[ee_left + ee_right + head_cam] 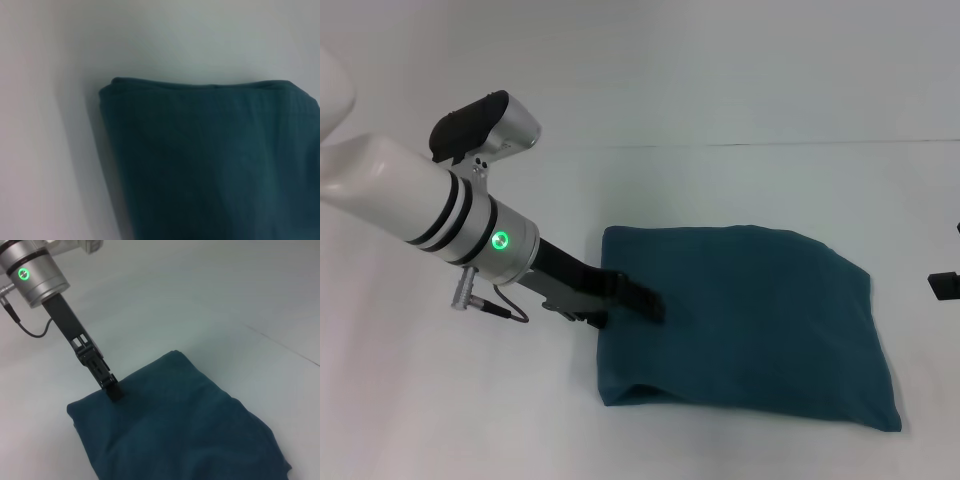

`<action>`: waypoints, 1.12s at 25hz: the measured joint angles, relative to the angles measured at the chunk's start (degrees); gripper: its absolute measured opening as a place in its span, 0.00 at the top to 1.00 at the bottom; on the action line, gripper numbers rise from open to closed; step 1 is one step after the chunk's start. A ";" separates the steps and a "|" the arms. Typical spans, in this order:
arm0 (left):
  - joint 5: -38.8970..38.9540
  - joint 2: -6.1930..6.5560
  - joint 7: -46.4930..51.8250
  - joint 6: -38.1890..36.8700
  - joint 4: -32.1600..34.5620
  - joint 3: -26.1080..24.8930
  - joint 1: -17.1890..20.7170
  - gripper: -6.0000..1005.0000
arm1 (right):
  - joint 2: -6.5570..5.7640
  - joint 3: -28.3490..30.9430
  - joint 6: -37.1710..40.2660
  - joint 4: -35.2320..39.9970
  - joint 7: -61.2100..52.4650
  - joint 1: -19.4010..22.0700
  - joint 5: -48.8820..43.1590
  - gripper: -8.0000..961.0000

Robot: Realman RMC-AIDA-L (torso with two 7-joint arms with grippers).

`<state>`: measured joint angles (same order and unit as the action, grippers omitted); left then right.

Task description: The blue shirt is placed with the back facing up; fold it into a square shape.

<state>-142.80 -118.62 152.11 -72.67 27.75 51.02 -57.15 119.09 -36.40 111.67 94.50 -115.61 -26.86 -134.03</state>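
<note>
The blue shirt (750,315) lies folded into a rough square on the white table, and also shows in the right wrist view (175,425) and close up in the left wrist view (210,160). My left gripper (642,302) reaches in low from the left and is shut on the shirt's left edge, its upper finger (113,390) lying on top of the fabric. The lower finger is hidden by the cloth. Only a dark piece of my right gripper (945,285) shows at the right edge of the head view, apart from the shirt.
The white table (470,420) surrounds the shirt on all sides. The left arm's silver wrist with a green light (500,240) and a thin cable (505,308) hangs just left of the shirt.
</note>
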 joint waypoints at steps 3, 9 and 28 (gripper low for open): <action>0.00 -0.52 -0.36 0.51 0.08 0.03 -0.16 0.18 | 0.06 -0.15 -0.08 0.03 0.25 -0.07 0.00 0.11; -0.18 -1.09 -0.23 0.85 0.28 2.20 -0.17 0.18 | 0.22 -0.17 -0.15 0.08 0.47 -0.06 0.00 0.11; -1.39 -1.37 -0.51 0.68 1.55 4.37 0.08 0.79 | 0.43 -0.30 -0.93 -0.23 1.66 0.15 0.00 0.12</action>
<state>-144.19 -120.00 151.60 -71.99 29.30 55.39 -57.08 119.52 -36.70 110.74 94.27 -113.96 -26.71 -134.03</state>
